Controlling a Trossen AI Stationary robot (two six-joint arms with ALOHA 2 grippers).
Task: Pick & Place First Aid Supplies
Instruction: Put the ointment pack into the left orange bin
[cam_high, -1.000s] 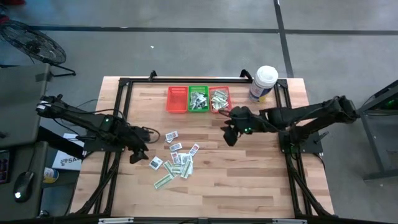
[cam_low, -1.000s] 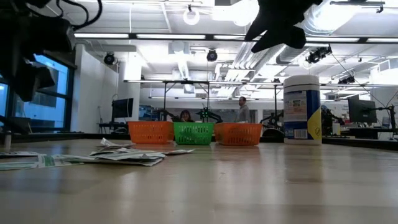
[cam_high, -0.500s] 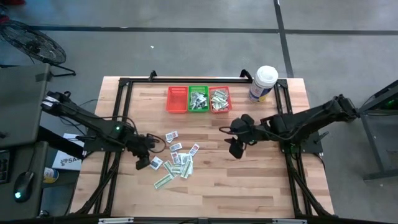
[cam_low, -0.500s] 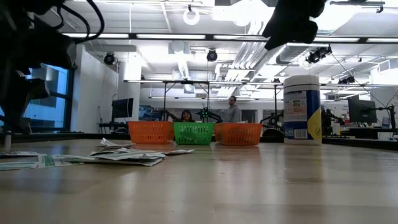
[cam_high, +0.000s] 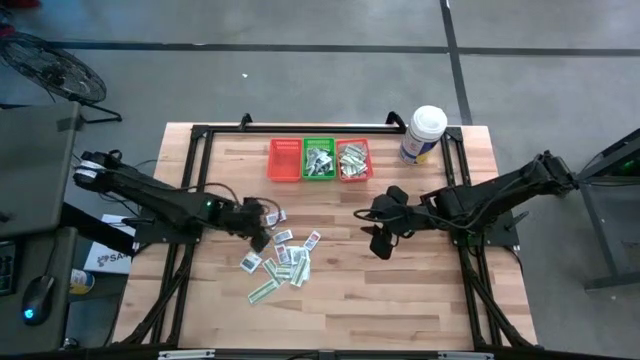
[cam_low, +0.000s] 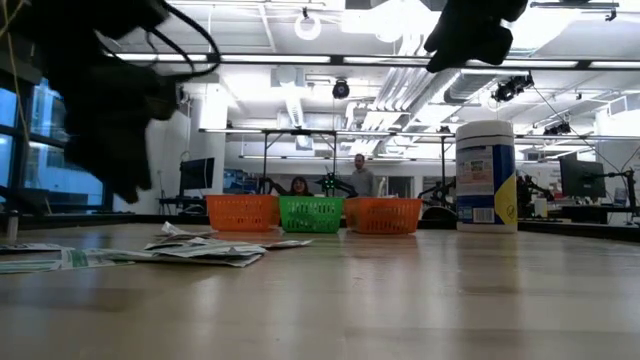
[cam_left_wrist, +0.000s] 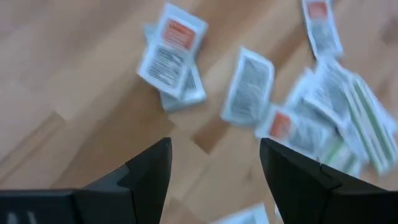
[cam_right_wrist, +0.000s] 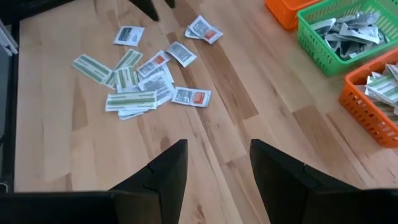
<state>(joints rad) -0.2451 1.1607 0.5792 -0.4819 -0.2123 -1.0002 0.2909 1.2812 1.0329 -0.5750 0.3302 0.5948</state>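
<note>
The first aid supplies are small flat packets scattered loose on the wooden table left of its middle; they show as well in the right wrist view and the low view. My left gripper hangs open just above the pile's far left edge. Between its fingers lies bare wood, with white packets with red print just beyond. My right gripper hovers open and empty above the table's middle, right of the pile.
Three small baskets stand in a row at the far edge: red, green with packets inside, and another red one with packets. A white tub stands at the far right. A black frame borders the table.
My left gripper has swung toward the table's right, over the far left edge of the pile, sinking a little and rolling about its own line. My right gripper has drifted from near the baskets toward the near edge, then held still. The packets have not moved.
</note>
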